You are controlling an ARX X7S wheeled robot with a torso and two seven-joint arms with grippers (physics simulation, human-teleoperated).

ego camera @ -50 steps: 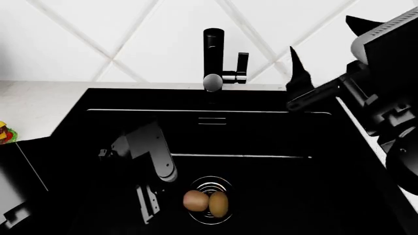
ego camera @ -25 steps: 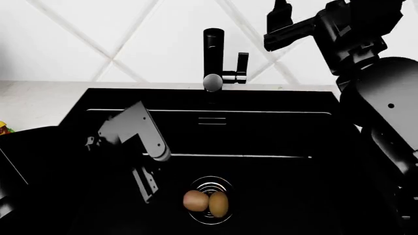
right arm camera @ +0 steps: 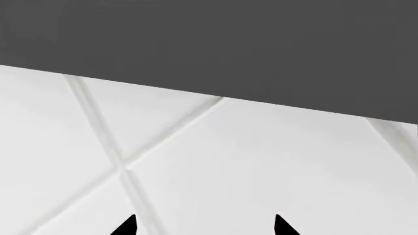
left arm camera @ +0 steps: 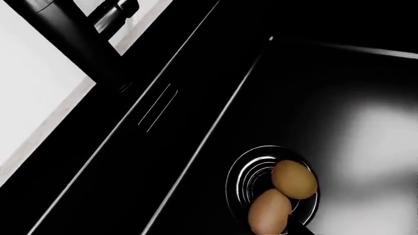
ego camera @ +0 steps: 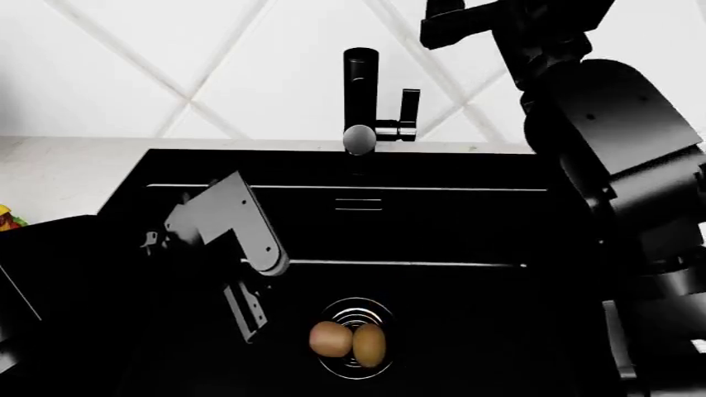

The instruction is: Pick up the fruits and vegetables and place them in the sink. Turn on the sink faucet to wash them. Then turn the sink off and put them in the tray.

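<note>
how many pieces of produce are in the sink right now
2: the orange-tan piece and the kiwi lie side by side, touching, on the round drain of the sink. Arms hide part of the basin.

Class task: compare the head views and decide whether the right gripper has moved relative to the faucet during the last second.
Yes. The right gripper has risen from beside the sink faucet to above its lever.

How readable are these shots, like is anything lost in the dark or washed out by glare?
Head view: the light grey left gripper, the two fruits and the drain rings stand out against the black sink. Left wrist view: a soft pale sheen lies on the basin floor, and the faucet is a silhouette. Right wrist view: evenly lit white wall tiles, sharp, with two fingertips showing apart.
</note>
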